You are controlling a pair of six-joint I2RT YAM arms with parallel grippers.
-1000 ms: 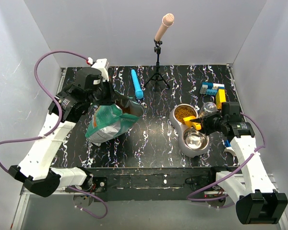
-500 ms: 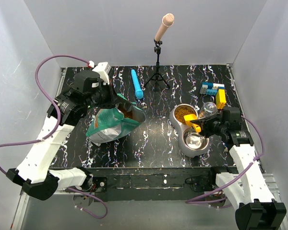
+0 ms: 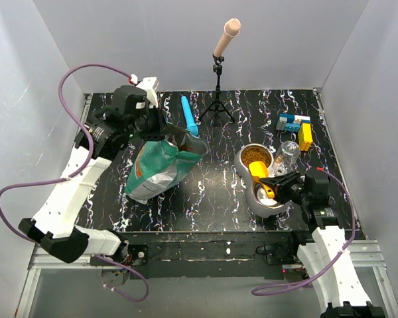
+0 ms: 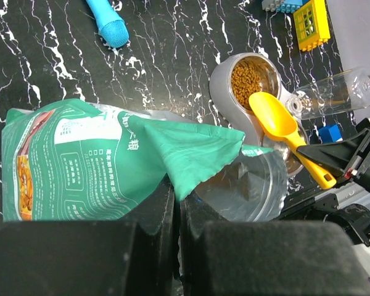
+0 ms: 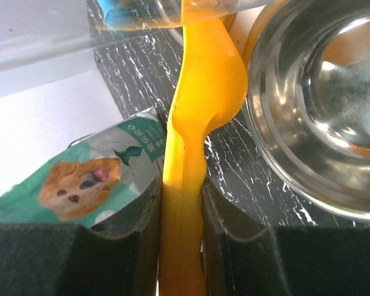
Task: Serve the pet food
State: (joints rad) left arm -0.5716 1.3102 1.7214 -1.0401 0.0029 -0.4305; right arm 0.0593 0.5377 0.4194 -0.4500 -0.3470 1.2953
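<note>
Mid-serving, by the look of it, and between scoops. Pinches the top fold of the green foil pet-food bag in the left gripper, fingers pressed together on the foil; holds it hanging below and ahead of that gripper, mouth turned toward the middle of the table, with a green flap drooping partly across the opening.

Clamps the handle of the yellow plastic scoop between the fingers of the right gripper, shut tight on it; points the scoop's cup straight ahead of that gripper, over the waist of the grey twin-bowl feeder; seems empty, going by the left wrist view. Beyond the scoop's tip, the far compartment heaped with brown kibble; just ahead of the right gripper and beside the scoop, the near steel compartment, bare of kibble as far as can be seen.

Probably one compartment served and the other not yet. Calls next for swinging the right gripper leftward to the bag mouth, well apart from it now; then dipping the cup in, lifting level and coming back over the near compartment. Needs the left gripper to offer the mouth open and clear of that flap. Worth minding the clear plastic bottle lying just beside the scoop, ahead of the right gripper; easily knocked on the swing.
</note>
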